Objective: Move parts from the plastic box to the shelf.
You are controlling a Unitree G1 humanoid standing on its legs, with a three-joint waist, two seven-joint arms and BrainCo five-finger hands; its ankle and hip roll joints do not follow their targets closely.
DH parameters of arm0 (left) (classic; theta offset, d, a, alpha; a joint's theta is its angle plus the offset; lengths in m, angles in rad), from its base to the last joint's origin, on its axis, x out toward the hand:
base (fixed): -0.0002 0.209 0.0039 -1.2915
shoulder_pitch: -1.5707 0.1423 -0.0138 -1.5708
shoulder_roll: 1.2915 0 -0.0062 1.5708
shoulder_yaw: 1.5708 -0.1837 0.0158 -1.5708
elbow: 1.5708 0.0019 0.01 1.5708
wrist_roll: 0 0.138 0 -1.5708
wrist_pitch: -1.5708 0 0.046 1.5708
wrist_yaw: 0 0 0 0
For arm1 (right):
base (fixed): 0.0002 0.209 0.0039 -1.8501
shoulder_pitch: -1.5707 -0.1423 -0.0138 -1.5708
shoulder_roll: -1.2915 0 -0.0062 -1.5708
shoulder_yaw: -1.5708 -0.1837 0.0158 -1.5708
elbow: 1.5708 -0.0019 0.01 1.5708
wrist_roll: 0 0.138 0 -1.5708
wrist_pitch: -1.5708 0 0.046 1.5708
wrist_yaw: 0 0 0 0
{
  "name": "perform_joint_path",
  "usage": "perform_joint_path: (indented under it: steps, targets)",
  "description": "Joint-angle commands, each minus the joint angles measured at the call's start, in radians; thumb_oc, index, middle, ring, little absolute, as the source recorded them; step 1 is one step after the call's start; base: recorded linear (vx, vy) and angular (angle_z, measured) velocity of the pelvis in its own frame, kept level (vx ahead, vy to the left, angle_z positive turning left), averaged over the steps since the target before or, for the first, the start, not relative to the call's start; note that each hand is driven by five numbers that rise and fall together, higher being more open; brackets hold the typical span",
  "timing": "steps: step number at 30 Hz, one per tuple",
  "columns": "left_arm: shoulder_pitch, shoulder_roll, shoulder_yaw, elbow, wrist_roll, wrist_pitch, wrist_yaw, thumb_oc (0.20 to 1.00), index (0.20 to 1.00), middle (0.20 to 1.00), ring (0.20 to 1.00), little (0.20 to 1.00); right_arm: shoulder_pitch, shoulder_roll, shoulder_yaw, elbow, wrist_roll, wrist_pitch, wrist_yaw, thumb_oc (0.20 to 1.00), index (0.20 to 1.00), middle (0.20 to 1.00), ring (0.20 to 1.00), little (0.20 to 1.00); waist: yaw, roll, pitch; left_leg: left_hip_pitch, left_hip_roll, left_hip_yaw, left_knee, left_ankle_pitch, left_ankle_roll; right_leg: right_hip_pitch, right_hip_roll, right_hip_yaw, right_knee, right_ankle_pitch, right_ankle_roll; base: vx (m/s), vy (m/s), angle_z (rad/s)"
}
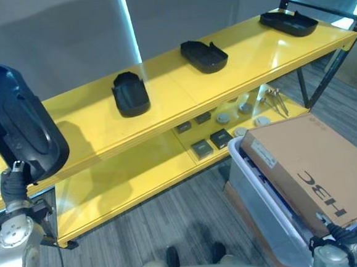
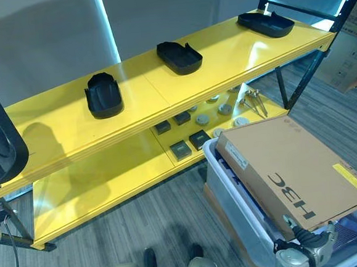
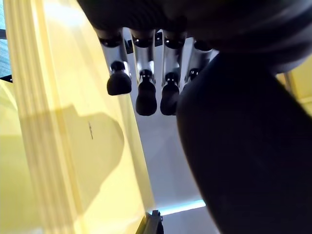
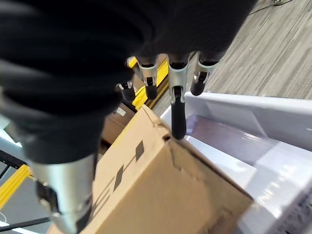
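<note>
Left eye view: your left hand grips a large black moulded plastic part, upright over the yellow metal shelf's left end. Three black parts lie along that shelf.

Right eye view: a brown cardboard box covers the clear plastic box beside the shelf.

Right wrist view: your right hand is moving fast with its fingers spread open, one fingertip touching the cardboard.

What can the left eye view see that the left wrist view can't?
Left eye view: three smaller black parts along the top of the shelf, little parts on its lower level, and the cardboard box lying over the plastic box, with the right hand by it.

Left wrist view: the left hand's dark-tipped fingers from very close.

Both: the big black part held up by the left hand, and the yellow shelf.
</note>
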Motion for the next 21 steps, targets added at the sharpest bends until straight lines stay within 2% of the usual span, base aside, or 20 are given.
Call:
perform_joint_path:
  steps: [1, 3, 6, 8, 9, 10, 11, 12, 13, 15, 16, 17, 18, 19, 21]
  targets:
    - [-0.055, 0.044, 0.034, -0.014, -0.022, -0.064, -0.019, 0.200, 0.200, 0.200, 0.200, 0.200, -0.182, -0.064, 0.017, -0.095, -0.015, -0.112, 0.051, 1.000, 1.000, 1.000, 1.000, 1.000, 0.037, -0.065, -0.026, 0.018, -0.038, 0.034, 0.071, -0.003, 0.003, 0.087, -0.005, -0.021, -0.097, 0.033, 0.060, 0.05, -0.020, 0.03]
    - [-0.058, 0.029, 0.032, -0.017, -0.007, -0.059, -0.030, 0.200, 0.200, 0.200, 0.200, 0.200, -0.172, -0.050, 0.016, -0.114, -0.019, -0.095, 0.093, 1.000, 1.000, 1.000, 1.000, 1.000, 0.027, -0.070, -0.024, 0.008, -0.016, 0.085, 0.102, -0.006, -0.011, 0.097, -0.012, -0.044, -0.103, 0.033, 0.058, 0.02, -0.002, 0.06]
    - [-0.092, 0.001, 0.002, -0.008, 0.017, -0.054, -0.024, 0.200, 0.200, 0.200, 0.200, 0.200, -0.144, -0.020, 0.038, -0.162, -0.052, -0.071, 0.121, 1.000, 1.000, 1.000, 1.000, 1.000, -0.008, -0.081, -0.012, -0.020, 0.071, 0.188, 0.172, 0.007, -0.045, 0.108, -0.037, -0.083, -0.103, 0.035, 0.050, -0.03, 0.058, 0.35]
    - [-0.108, -0.016, -0.019, -0.007, 0.029, -0.056, -0.001, 0.200, 0.200, 0.200, 0.200, 0.200, -0.134, -0.008, 0.065, -0.179, -0.071, -0.064, 0.141, 1.000, 1.000, 1.000, 1.000, 1.000, -0.022, -0.076, 0.000, -0.034, 0.121, 0.189, 0.186, 0.028, -0.063, 0.104, -0.045, -0.086, -0.091, 0.030, 0.046, -0.05, 0.136, 0.66]
    - [-0.109, -0.017, -0.021, -0.007, 0.030, -0.056, 0.002, 0.200, 0.200, 0.200, 0.200, 0.200, -0.134, -0.008, 0.068, -0.180, -0.071, -0.059, 0.148, 1.000, 1.000, 1.000, 1.000, 1.000, -0.023, -0.075, 0.001, -0.035, 0.125, 0.189, 0.185, 0.032, -0.064, 0.103, -0.046, -0.086, -0.089, 0.028, 0.045, -0.06, 0.172, 0.50]
    - [-0.112, -0.023, -0.026, -0.009, 0.028, -0.057, 0.007, 0.200, 0.200, 0.200, 0.200, 0.200, -0.130, -0.008, 0.078, -0.181, -0.075, -0.045, 0.173, 1.000, 1.000, 1.000, 1.000, 1.000, -0.028, -0.069, 0.002, -0.030, 0.153, 0.193, 0.163, 0.054, -0.074, 0.100, -0.051, -0.091, -0.085, 0.025, 0.044, -0.02, 0.385, 0.41]
    - [-0.118, -0.037, -0.037, -0.013, 0.032, -0.067, 0.012, 0.200, 0.200, 0.200, 0.200, 0.200, -0.115, -0.007, 0.100, -0.172, -0.073, -0.029, 0.226, 1.000, 1.000, 1.000, 1.000, 1.000, -0.042, -0.049, -0.001, -0.014, 0.239, 0.202, 0.102, 0.149, -0.121, 0.110, -0.062, -0.097, -0.084, 0.007, 0.050, -0.07, 0.349, 0.24]
    - [-0.117, -0.039, -0.037, -0.013, 0.032, -0.068, 0.013, 0.200, 0.200, 0.200, 0.200, 0.200, -0.114, -0.009, 0.099, -0.171, -0.072, -0.029, 0.230, 1.000, 1.000, 1.000, 1.000, 1.000, -0.044, -0.047, 0.004, -0.014, 0.243, 0.215, 0.093, 0.172, -0.118, 0.106, -0.059, -0.109, -0.080, 0.015, 0.042, -0.06, 0.549, 0.19]
    - [-0.115, -0.044, -0.040, -0.018, 0.033, -0.077, 0.009, 0.200, 0.200, 0.200, 0.200, 0.200, -0.103, -0.011, 0.118, -0.145, -0.096, -0.042, 0.279, 1.000, 1.000, 1.000, 1.000, 1.000, -0.051, -0.034, 0.005, -0.010, 0.306, 0.217, 0.046, 0.266, -0.147, 0.111, -0.076, -0.117, -0.066, 0.006, 0.045, -0.08, 0.370, 0.18]
    - [-0.118, -0.043, -0.039, -0.019, 0.039, -0.075, 0.000, 0.200, 0.200, 0.200, 0.200, 0.200, -0.093, -0.012, 0.147, -0.136, -0.099, -0.035, 0.311, 1.000, 1.000, 1.000, 1.000, 1.000, -0.057, -0.026, 0.011, -0.013, 0.342, 0.218, 0.033, 0.306, -0.159, 0.111, -0.097, -0.123, -0.039, -0.007, 0.049, -0.05, 0.519, 0.06]
    - [-0.128, -0.036, -0.040, -0.014, 0.047, -0.070, -0.011, 0.200, 0.200, 0.200, 0.200, 0.200, -0.092, -0.007, 0.170, -0.119, -0.101, -0.025, 0.341, 1.000, 1.000, 1.000, 1.000, 1.000, -0.061, -0.028, 0.014, 0.002, 0.336, 0.225, 0.049, 0.257, -0.144, 0.099, -0.133, -0.128, 0.000, -0.016, 0.058, 0.00, 0.533, 0.03]
    - [-0.134, -0.029, -0.043, -0.012, 0.059, -0.064, -0.012, 0.200, 0.200, 0.200, 0.200, 0.200, -0.093, -0.001, 0.185, -0.103, -0.106, -0.024, 0.357, 1.000, 1.000, 1.000, 1.000, 1.000, -0.059, -0.029, 0.011, 0.017, 0.311, 0.208, 0.054, 0.195, -0.144, 0.096, -0.157, -0.114, 0.025, -0.031, 0.077, 0.00, 0.491, 0.09]
    - [-0.139, -0.024, -0.045, -0.011, 0.074, -0.058, -0.015, 0.200, 0.200, 0.200, 0.200, 0.200, -0.094, 0.005, 0.196, -0.092, -0.104, -0.025, 0.361, 1.000, 1.000, 1.000, 1.000, 1.000, -0.056, -0.030, 0.012, 0.020, 0.295, 0.207, 0.063, 0.163, -0.135, 0.091, -0.174, -0.113, 0.042, -0.030, 0.084, 0.01, 0.462, -0.04]
    - [-0.150, -0.007, -0.049, -0.004, 0.102, -0.049, -0.019, 0.200, 0.200, 0.200, 0.200, 0.200, -0.094, 0.014, 0.221, -0.075, -0.089, -0.012, 0.369, 1.000, 1.000, 1.000, 1.000, 1.000, -0.049, -0.030, 0.017, 0.012, 0.264, 0.194, 0.103, 0.111, -0.117, 0.086, -0.202, -0.105, 0.068, -0.026, 0.096, -0.03, 0.358, -0.09]
    - [-0.164, 0.017, -0.047, 0.010, 0.122, -0.034, -0.036, 0.200, 0.200, 0.200, 0.200, 0.200, -0.093, 0.025, 0.238, -0.057, -0.073, -0.011, 0.373, 1.000, 1.000, 1.000, 1.000, 1.000, -0.044, -0.029, 0.020, 0.000, 0.236, 0.179, 0.136, 0.072, -0.098, 0.084, -0.224, -0.088, 0.085, -0.023, 0.106, -0.04, 0.303, -0.16]
